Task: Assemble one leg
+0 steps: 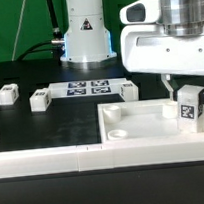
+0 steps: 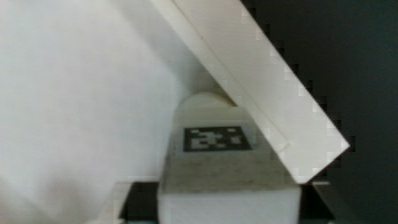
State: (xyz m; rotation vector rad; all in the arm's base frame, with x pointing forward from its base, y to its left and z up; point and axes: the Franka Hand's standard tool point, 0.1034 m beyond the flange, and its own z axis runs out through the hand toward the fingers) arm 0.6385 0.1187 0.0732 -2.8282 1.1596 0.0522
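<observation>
My gripper [image 1: 189,94] is shut on a small white leg [image 1: 188,107] with a black-and-white tag. It holds the leg upright over the near right corner of the large flat white panel [image 1: 132,124], at the exterior view's right. In the wrist view the leg [image 2: 217,160] sits between my dark fingers [image 2: 139,200], its tip against the panel's raised edge [image 2: 249,80]. Whether the leg's tip sits in a corner socket is hidden.
Two more legs [image 1: 7,95] [image 1: 39,98] lie on the black table at the exterior view's left, another [image 1: 127,89] beside the marker board [image 1: 89,88]. The robot base [image 1: 87,31] stands behind. A white rail [image 1: 55,159] runs along the front edge.
</observation>
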